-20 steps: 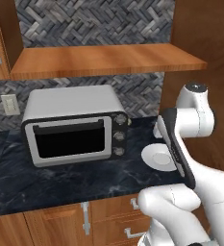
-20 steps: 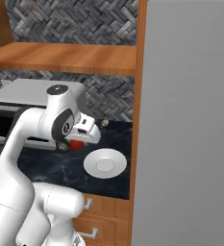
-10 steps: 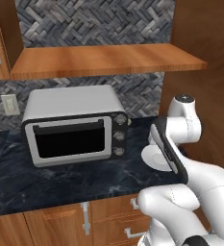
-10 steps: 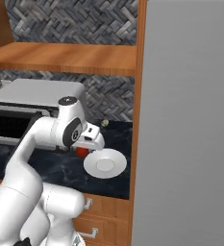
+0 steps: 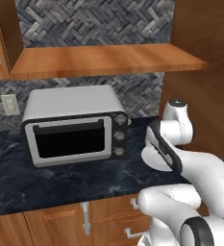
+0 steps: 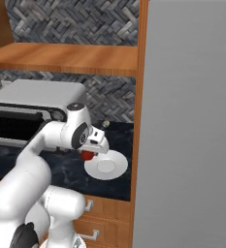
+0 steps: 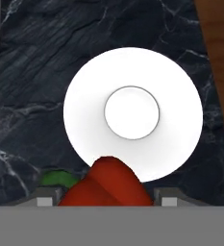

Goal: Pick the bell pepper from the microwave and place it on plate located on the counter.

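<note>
In the hand view the red bell pepper point(image 7: 108, 185) with its green stem sits between my fingertips point(image 7: 45, 199), and my gripper point(image 7: 106, 201) is shut on it. Just beyond it the round white plate point(image 7: 132, 113) lies on the dark marbled counter point(image 7: 36, 72). From the right base, my gripper point(image 6: 88, 154) holds the bell pepper point(image 6: 87, 155) just above the plate's point(image 6: 106, 165) left rim. In the left base view my forearm hides most of the plate point(image 5: 151, 161). The microwave is in view.
A silver microwave with three knobs stands on the counter point(image 5: 60, 178) left of the plate. A tall cabinet side point(image 6: 192, 121) rises close to the plate's right. A wooden shelf point(image 5: 104, 60) hangs above. Wooden drawers point(image 5: 108, 216) sit below.
The arm has swung down and to the right, carrying the pepper from beside the silver microwave to the plate's near rim. The plate and microwave have not moved.
</note>
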Tool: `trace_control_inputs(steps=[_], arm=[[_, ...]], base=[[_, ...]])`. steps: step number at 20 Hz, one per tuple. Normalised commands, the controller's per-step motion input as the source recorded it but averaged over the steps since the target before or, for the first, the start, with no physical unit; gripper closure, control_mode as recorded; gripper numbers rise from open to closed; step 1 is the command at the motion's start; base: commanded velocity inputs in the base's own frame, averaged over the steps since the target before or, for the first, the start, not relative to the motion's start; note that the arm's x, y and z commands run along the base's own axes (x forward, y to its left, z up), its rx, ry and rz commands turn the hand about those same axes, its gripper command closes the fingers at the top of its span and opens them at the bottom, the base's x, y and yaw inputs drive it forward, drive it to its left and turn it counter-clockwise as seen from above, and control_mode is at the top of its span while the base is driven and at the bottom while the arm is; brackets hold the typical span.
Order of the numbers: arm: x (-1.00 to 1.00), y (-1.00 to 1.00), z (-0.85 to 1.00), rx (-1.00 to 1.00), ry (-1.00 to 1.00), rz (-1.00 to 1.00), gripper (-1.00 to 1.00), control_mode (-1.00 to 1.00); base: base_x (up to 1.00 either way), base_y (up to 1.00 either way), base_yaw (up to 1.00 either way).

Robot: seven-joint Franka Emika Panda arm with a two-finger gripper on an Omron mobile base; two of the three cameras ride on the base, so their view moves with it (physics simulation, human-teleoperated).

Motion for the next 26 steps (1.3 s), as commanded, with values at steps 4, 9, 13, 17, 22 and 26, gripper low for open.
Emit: trace_control_inputs(steps=[4,9,13,17,22,26], arm=[[0.36,-0.10,-0.39,0.01,0.02,0.00,1.00,-1.00],[0.33,-0.13,-0.43,0.01,0.00,0.00,1.00,-1.00],[0.33,-0.03,-0.42,0.00,0.00,0.00,1.00,-1.00],[0.29,0.00,-0.28,0.00,0.00,0.00,1.00,-1.00],[0.34,-0.02,-0.17,0.00,0.00,0.00,1.00,-1.00],[0.12,-0.08,-0.05,0.00,0.01,0.00,-1.00,-1.00]], base=[[0.00,0.00,0.00],[0.00,0.00,0.00],[0.00,0.00,0.00],[0.00,0.00,0.00],[0.00,0.00,0.00],[0.00,0.00,0.00]])
